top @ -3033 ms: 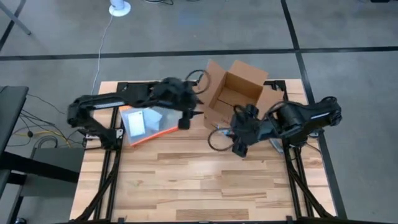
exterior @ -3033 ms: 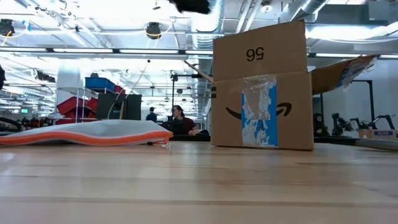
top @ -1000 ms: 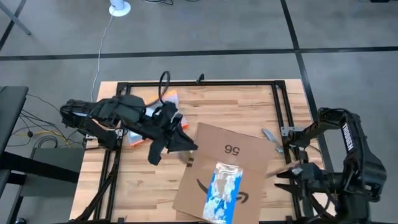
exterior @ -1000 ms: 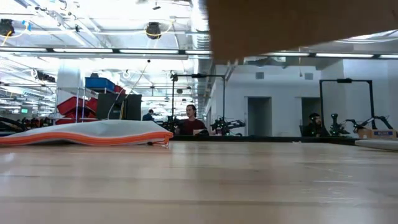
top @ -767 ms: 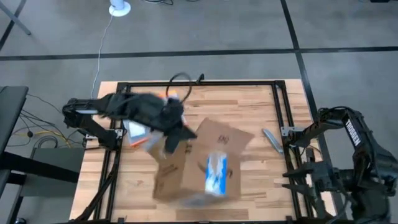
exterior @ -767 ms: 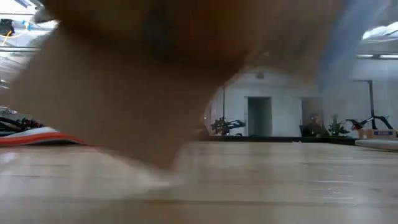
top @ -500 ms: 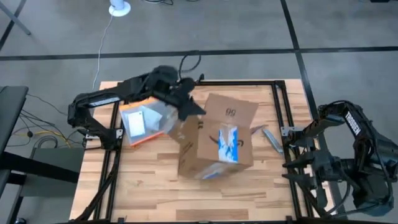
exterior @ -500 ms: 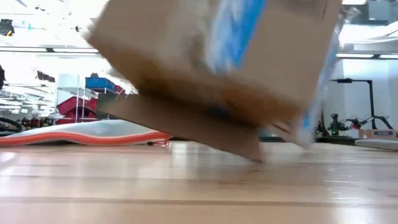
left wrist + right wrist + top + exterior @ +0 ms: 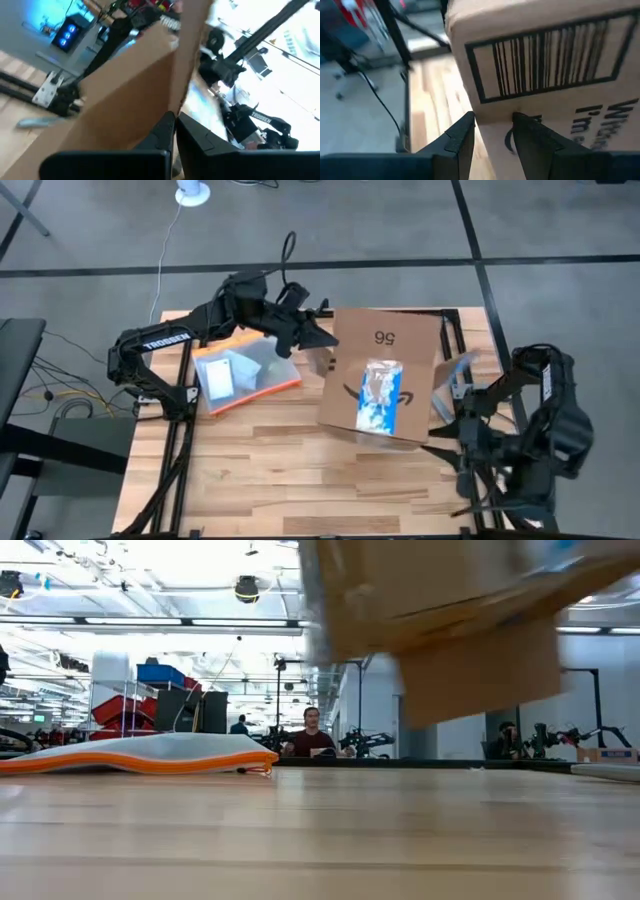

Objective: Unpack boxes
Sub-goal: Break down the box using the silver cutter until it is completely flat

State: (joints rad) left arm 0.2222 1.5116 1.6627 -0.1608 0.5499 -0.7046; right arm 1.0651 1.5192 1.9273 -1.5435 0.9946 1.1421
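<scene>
Only the left arm has hold of the brown corrugated cardboard box point(image 9: 382, 380) with blue-and-white tape, lifted clear off the wooden bench point(image 9: 280, 470) near its far right corner. Left gripper point(image 9: 322, 342) is pinched shut on a flap; right gripper point(image 9: 492, 131) is open and empty by the barcode-printed side. Orange-edged clear pouch point(image 9: 240, 376) lies by the bench's left edge.

Brown cardboard box point(image 9: 380, 380) midair, tilted
</scene>
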